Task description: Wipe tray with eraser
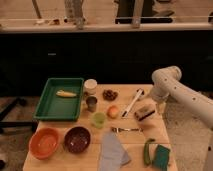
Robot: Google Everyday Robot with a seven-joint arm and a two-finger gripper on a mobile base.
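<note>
Dim warm light, soft shadows.

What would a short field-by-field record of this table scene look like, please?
tray: green, back left of the table, a yellow item lying inside
eraser: on the table at right, beside the white-handled brush, not in the tray
gripper: open, holding nothing, just above and right of the eraser
wiping: not yet begun
front of table: orange bowl, dark bowl, grey cloth, teal sponge
</note>
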